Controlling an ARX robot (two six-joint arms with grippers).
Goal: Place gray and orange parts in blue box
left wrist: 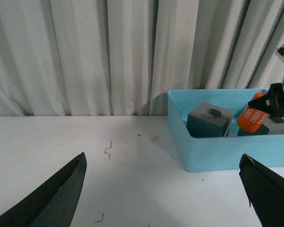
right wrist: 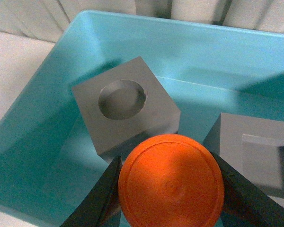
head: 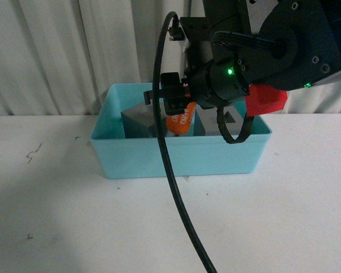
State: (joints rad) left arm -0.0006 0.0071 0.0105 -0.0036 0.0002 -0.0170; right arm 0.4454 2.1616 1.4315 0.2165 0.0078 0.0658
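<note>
right claw [right wrist: 170, 198] gripping orange cylinder [right wrist: 171, 182] over blue box [head: 176, 156], between gray cubes [right wrist: 125, 111]

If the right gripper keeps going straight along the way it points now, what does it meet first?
The right gripper, shut on the orange cylinder, points down into the blue box. Most likely the cylinder would reach the box floor between the round-recess gray cube and the square-recess gray cube, possibly brushing one; depth is unclear.

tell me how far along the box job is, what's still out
Both gray cubes, round-recess cube and square-recess cube, already sit inside the blue box. The right gripper holds the orange cylinder over the box, between the cubes. Left: release it. The left gripper is open over the table.
</note>
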